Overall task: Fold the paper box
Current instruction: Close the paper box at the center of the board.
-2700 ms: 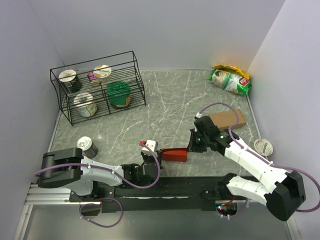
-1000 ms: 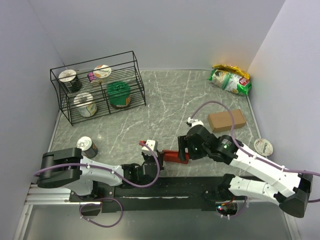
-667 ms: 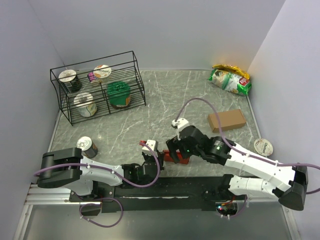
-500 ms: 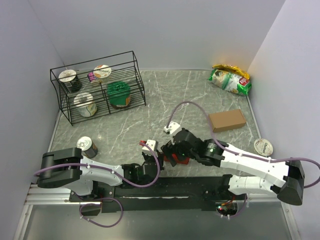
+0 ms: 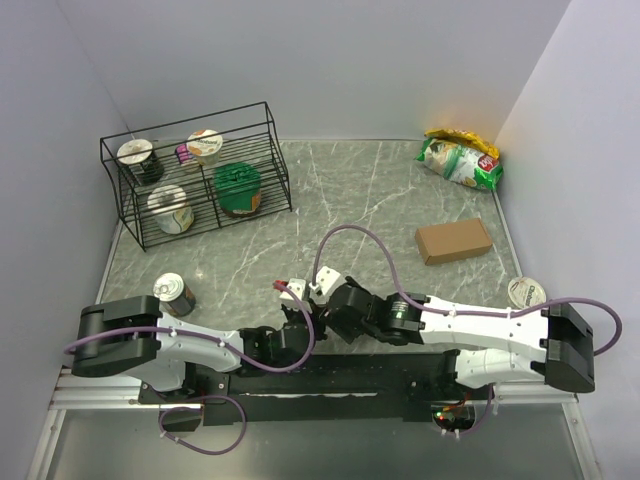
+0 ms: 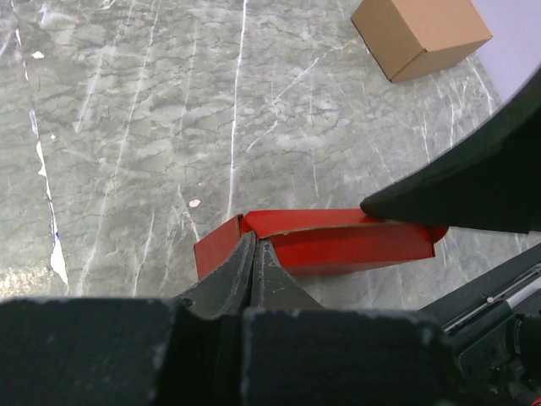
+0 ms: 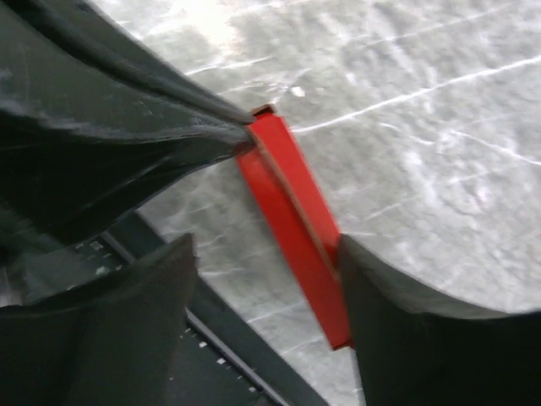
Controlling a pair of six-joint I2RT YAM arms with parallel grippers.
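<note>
The paper box [image 6: 338,241] is a flat, bright red card piece lying just above the table's near edge. My left gripper [image 6: 256,247] is shut on its left end, the fingertips pinched on the card. In the right wrist view the paper box [image 7: 292,211] runs as a red strip between the jaws of my right gripper [image 7: 266,254], which is open. One of its fingers [image 7: 406,313] touches the box's edge; the other stands apart from it. In the top view the right gripper [image 5: 330,312] meets the left gripper [image 5: 300,320] and hides the box.
A plain brown cardboard box [image 5: 454,241] sits at the right. A wire rack [image 5: 195,175] with several cups stands at the back left, and a can [image 5: 176,293] is on the table in front of it. A snack bag [image 5: 459,158] and a round lid [image 5: 526,292] lie by the right wall.
My right arm has swung left from beside the brown box, along the red box, to meet the left gripper, and its jaws have opened. The left gripper has kept its hold.
</note>
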